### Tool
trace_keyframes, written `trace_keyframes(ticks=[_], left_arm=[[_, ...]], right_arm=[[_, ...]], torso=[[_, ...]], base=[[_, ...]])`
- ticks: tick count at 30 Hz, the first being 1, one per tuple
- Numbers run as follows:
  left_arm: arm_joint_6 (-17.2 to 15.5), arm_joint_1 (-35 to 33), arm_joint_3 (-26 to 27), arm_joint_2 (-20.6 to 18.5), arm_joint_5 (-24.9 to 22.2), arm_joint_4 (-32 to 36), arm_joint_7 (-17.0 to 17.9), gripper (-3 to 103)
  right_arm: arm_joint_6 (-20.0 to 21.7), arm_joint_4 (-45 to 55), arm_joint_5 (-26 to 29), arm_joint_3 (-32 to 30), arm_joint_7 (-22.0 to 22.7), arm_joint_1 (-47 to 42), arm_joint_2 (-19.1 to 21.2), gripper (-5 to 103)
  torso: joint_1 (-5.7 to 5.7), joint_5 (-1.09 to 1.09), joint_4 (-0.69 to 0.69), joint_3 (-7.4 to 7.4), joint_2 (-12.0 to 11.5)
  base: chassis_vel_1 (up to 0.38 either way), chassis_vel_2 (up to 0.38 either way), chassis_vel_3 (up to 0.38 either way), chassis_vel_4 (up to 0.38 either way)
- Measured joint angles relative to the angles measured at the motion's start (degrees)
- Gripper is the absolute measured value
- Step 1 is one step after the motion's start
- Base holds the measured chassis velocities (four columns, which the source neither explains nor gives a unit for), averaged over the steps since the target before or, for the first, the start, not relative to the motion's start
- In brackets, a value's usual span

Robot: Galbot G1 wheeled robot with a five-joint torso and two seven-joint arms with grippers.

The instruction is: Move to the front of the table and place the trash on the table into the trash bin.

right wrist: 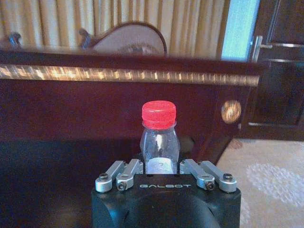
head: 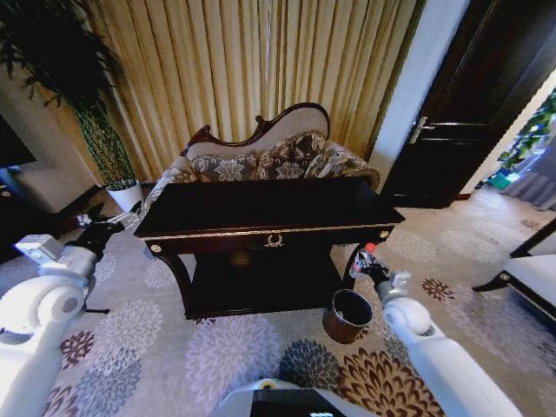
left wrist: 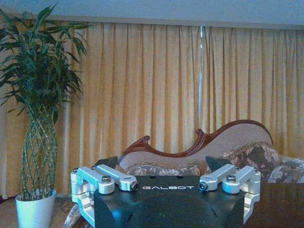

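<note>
1. The right gripper (right wrist: 161, 167) grasps the water bottle (right wrist: 159, 137) upright, beside the table's (head: 261, 208) front right corner, above the trash bin (head: 347, 316).
2. The bin's dark inside shows a small light thing.
3. The left gripper (left wrist: 164, 176) is spread, holding nothing, off the table's left edge.

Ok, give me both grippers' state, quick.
Left gripper: open, holding nothing, raised by the table's left end.
Right gripper: shut on the bottle, above the trash bin.
</note>
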State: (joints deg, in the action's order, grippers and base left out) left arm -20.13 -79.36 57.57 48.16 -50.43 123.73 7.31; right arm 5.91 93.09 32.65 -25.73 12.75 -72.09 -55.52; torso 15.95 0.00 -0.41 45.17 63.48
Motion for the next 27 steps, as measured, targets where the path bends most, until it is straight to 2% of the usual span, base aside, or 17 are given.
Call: trace_keyframes(ticks=[7,9,12,15,18,20,27], left_arm=[[-0.01,-0.76,0.71,-0.19,-0.09,0.11,-0.10,100],[-0.01,-0.92,0.73,-0.19,-0.12,0.63,-0.10,100],[-0.01,-1.07,0.73,-0.27,-0.14,0.93,-0.10,100],[-0.02,-1.17,0.66,-0.86,-0.37,1.57,-0.09,100],[-0.04,-1.05,0.59,-1.06,-0.44,1.62,-0.09,100],[-0.05,-0.95,0.47,-1.27,-0.51,1.81,-0.09,100],[-0.07,-1.18,0.47,-1.27,-0.54,2.11,-0.09,100]], right_arm=[[-2.63,-12.08,-1.49,3.35,-1.05,5.14,-2.10,28],[-5.21,-18.10,-2.31,4.61,-2.62,7.38,-2.66,28],[-6.02,-20.07,-2.68,4.85,-3.30,8.10,-2.88,28],[-8.10,-26.36,-3.19,5.48,-4.80,10.41,-3.49,28],[-8.33,-27.95,-3.19,5.57,-5.06,11.02,-3.69,28],[-9.32,-32.37,-2.96,5.99,-5.20,13.36,-4.17,28],[-9.49,-33.83,-2.53,6.61,-5.20,14.60,-4.37,28]], torso=[[0.00,0.00,0.01,0.00,0.00],[0.00,0.01,0.00,0.00,0.00],[0.00,0.00,0.00,0.00,0.00],[0.00,0.00,0.00,0.00,0.00],[0.00,0.00,0.00,0.00,0.00],[0.00,0.00,0.00,0.00,0.00],[0.00,0.00,0.01,0.00,0.00]], base=[[0.000,0.000,0.000,0.000],[0.000,0.000,0.000,0.000],[0.000,0.000,0.000,0.000],[0.000,0.000,0.000,0.000],[0.000,0.000,0.000,0.000],[0.000,0.000,0.000,0.000],[0.000,0.000,0.000,0.000]])
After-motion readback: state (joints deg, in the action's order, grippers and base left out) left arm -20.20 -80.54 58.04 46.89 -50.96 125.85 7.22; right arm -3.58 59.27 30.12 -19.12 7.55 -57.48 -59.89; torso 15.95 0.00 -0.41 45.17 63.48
